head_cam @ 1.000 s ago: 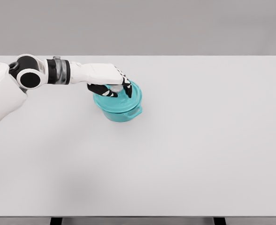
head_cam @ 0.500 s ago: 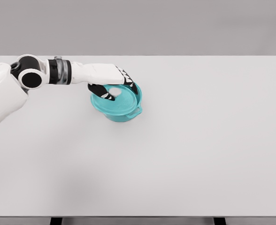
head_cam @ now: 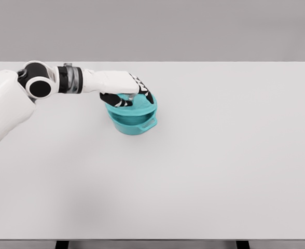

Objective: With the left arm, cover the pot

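Note:
A teal pot (head_cam: 133, 126) stands on the white table (head_cam: 204, 166), left of centre toward the back, with a side handle (head_cam: 149, 125) pointing to the front right. A teal lid (head_cam: 140, 108) is tilted over the pot's rim, its front edge raised, and a wide gap shows between them at the front. My left hand (head_cam: 130, 96) reaches in from the left and is curled around the lid's pale knob, which its dark fingers (head_cam: 142, 92) mostly hide. Whether the lid rests on the rim at the back I cannot tell.
Only the pot and lid stand on the white table. My left forearm (head_cam: 85, 81) runs along the back left of the table at low height. The table's far edge lies just behind the pot.
The lid, tilted toward me half a second ago, now has its front edge raised, baring the front of the pot. My left hand has shifted slightly right with it.

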### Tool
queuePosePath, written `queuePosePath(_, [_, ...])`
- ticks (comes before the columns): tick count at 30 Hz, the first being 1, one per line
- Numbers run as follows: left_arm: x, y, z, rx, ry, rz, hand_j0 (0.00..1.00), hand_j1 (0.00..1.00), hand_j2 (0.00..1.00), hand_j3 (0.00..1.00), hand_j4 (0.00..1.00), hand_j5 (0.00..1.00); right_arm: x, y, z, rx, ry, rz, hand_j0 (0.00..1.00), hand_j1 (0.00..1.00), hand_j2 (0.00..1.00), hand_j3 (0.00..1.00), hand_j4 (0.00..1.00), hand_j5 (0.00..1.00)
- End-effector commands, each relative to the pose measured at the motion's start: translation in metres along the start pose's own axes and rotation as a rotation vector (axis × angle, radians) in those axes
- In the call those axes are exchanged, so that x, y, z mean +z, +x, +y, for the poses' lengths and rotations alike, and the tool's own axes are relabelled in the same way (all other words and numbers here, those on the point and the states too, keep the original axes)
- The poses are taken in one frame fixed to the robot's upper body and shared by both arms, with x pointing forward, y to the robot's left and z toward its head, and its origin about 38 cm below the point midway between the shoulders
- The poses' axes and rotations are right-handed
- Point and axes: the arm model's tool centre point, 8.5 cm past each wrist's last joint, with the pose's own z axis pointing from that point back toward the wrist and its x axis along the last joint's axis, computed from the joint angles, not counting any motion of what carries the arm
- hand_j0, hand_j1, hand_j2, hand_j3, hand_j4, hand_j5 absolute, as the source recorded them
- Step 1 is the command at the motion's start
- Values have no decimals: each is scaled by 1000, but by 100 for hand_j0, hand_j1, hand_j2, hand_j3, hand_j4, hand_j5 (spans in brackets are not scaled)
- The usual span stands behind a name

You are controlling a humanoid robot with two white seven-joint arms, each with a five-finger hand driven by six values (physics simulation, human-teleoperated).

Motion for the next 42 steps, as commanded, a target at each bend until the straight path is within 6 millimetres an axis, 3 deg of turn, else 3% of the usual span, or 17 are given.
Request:
queuePosePath(1, [1, -1, 1, -3, 4, 8, 74, 74, 74, 74, 74, 74, 0, 0, 0, 0, 0, 0, 100, 100, 100, 100, 100, 100])
queuePosePath(7, [0, -1, 0, 0, 4, 6, 78, 78, 78, 78, 78, 78, 0, 0, 0, 0, 0, 0, 100, 100, 100, 100, 100, 100])
queuePosePath(10, [0, -1, -1, 7, 6, 3, 99, 99, 99, 99, 99, 99, 0, 0, 0, 0, 0, 0, 100, 100, 100, 100, 100, 100])
queuePosePath(11, [0, 0, 0, 10, 11, 0, 100, 100, 100, 100, 100, 100, 0, 0, 0, 0, 0, 0, 100, 100, 100, 100, 100, 100])
queuePosePath(36, [6, -1, 8, 87, 85, -35, 100, 100, 100, 100, 100, 100, 0, 0, 0, 0, 0, 0, 100, 100, 100, 100, 100, 100])
queuePosePath(39, [19, -5, 11, 107, 111, -31, 100, 100, 100, 100, 100, 100, 0, 0, 0, 0, 0, 0, 100, 100, 100, 100, 100, 100])
queuePosePath(42, [55, -20, 15, 144, 153, 5, 100, 100, 100, 100, 100, 100, 0, 0, 0, 0, 0, 0, 100, 100, 100, 100, 100, 100])
